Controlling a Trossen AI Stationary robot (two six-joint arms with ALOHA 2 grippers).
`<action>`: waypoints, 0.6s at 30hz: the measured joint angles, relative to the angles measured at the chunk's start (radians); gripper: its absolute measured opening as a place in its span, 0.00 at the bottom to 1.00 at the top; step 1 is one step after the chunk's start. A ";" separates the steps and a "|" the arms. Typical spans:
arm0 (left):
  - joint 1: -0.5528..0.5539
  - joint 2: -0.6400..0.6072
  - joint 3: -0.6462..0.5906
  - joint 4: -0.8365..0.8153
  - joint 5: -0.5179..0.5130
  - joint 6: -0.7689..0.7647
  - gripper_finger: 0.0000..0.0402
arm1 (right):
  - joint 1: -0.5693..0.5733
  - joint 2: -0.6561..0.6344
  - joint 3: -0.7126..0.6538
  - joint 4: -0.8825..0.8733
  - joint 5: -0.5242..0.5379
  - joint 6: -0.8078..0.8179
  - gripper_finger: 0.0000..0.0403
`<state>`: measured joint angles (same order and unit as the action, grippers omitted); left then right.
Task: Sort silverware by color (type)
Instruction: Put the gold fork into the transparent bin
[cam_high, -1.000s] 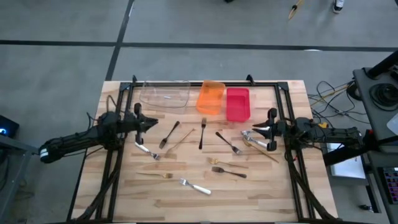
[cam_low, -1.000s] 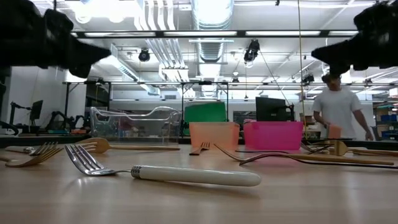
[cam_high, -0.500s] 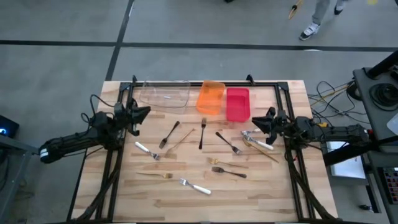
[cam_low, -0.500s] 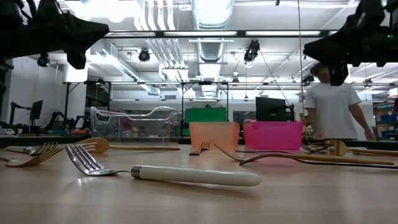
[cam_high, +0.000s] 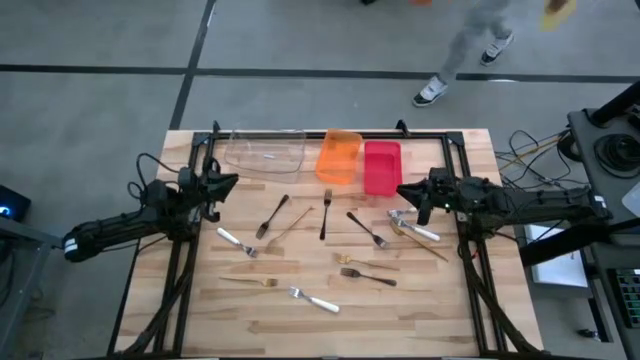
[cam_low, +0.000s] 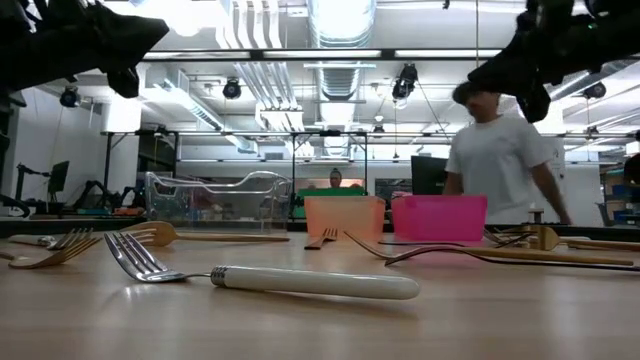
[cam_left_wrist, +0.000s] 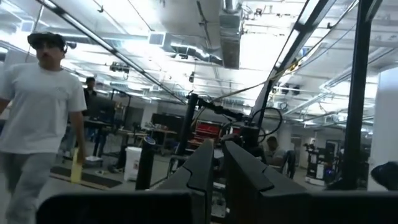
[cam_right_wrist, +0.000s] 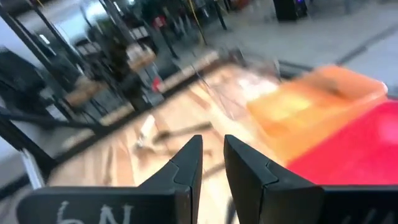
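**A:** Three bins sit along the far edge of the desk in the high view: clear bin, orange bin, red bin. Can't see anything inside any of them. All the silverware is scattered on the wood in front of them: four black forks, several gold utensils, three pale-handled pieces, one of them nearest the front edge.

**B:** And the arms up there?

**A:** Left hand is up by the left rail near the clear bin, right hand is just beside the red bin, above a pale-handled piece. Neither is touching cutlery.

**B:** Low view?

**A:** Pale-handled fork lies flat right up front, the three bins stand in a row behind. Both hands hang high at the top corners, off the desk. A person in a white shirt is walking behind the desk.

**B:** Wrist cams?

**A:** Left wrist view: fingers nearly together, just a thin gap, nothing between them, pointed out at the room. Right wrist view: fingers also narrowly parted and empty, aimed over the orange bin and red bin.
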<state>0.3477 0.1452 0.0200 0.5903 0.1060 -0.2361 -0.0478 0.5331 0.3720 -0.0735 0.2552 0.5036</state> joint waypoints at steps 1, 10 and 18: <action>0.000 0.000 0.000 0.004 -0.015 0.005 0.05 | -0.004 0.021 0.037 -0.063 0.000 0.023 0.15; 0.001 0.005 0.000 0.041 -0.139 0.077 0.05 | -0.041 0.194 0.321 -0.554 -0.002 0.132 0.15; 0.000 0.052 0.000 0.217 -0.061 0.100 0.05 | -0.041 0.300 0.462 -0.820 -0.175 0.133 0.15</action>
<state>0.3478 0.1967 0.0200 0.8073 0.0448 -0.1359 -0.0887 0.8328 0.8343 -0.8939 0.0802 0.6367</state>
